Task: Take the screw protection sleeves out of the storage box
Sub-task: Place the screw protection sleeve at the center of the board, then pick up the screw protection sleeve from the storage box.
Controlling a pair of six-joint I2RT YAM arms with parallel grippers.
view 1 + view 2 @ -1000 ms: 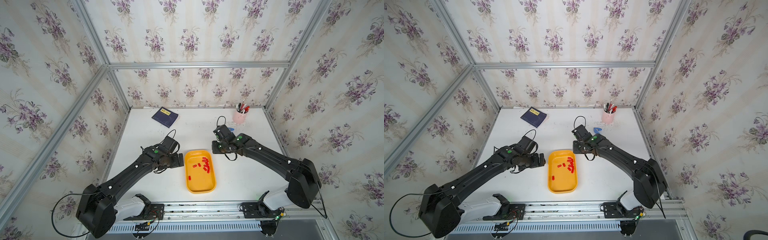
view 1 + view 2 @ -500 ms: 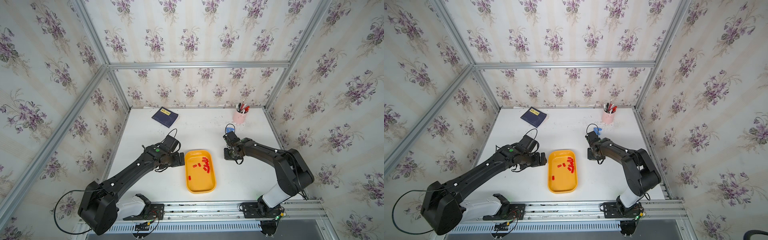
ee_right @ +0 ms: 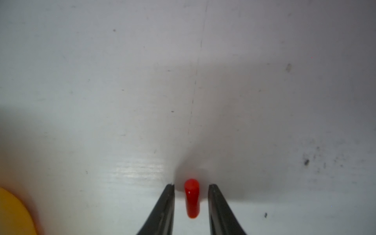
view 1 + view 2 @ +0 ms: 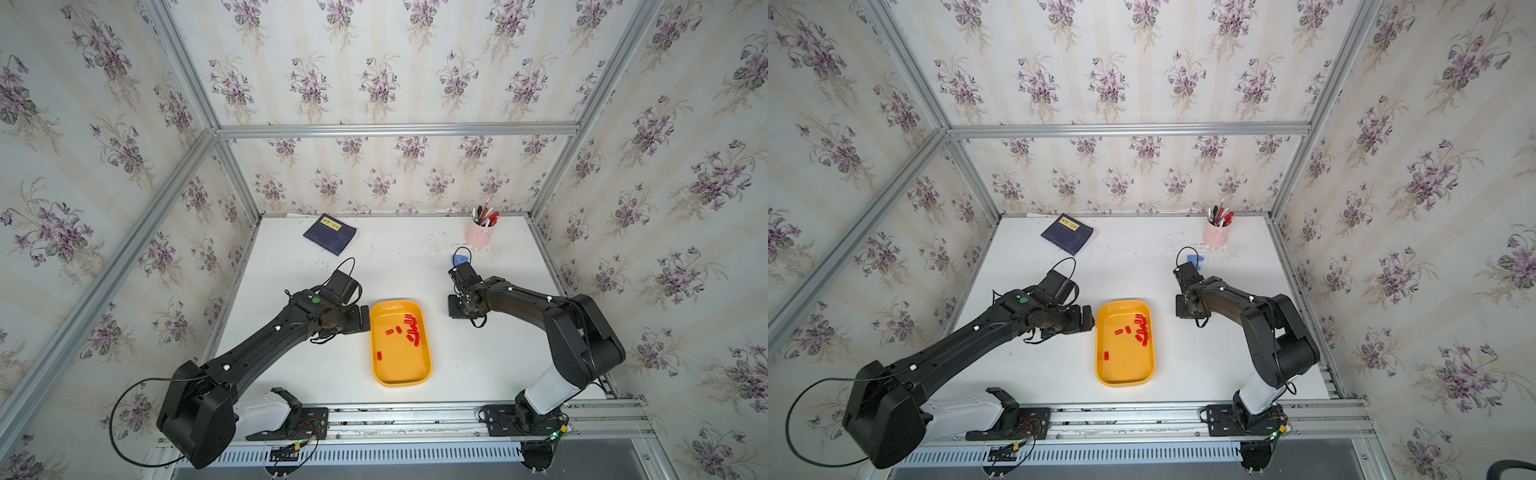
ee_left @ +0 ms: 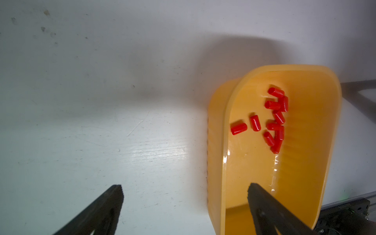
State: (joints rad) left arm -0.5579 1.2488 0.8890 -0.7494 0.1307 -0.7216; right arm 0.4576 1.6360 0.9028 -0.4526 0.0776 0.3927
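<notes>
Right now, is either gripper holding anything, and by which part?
Nothing. The right gripper stands open around a sleeve, touching it nowhere; the left gripper is open.

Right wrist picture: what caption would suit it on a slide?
A red sleeve sits untouched between the right gripper's parted fingers on the white table; the yellow box peeks in.

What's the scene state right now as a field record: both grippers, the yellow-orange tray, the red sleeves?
left gripper: open, one finger over the shallow yellow-orange plastic tray, the other over the white table
right gripper: open, jaws on either side of one small red plastic sleeve, with a gap on each side
that sleeve: lying on the table, outside the tray
red sleeves in tray: about ten, mostly clustered, one apart
other items: pink pen cup and dark blue book, at the far edge
</notes>
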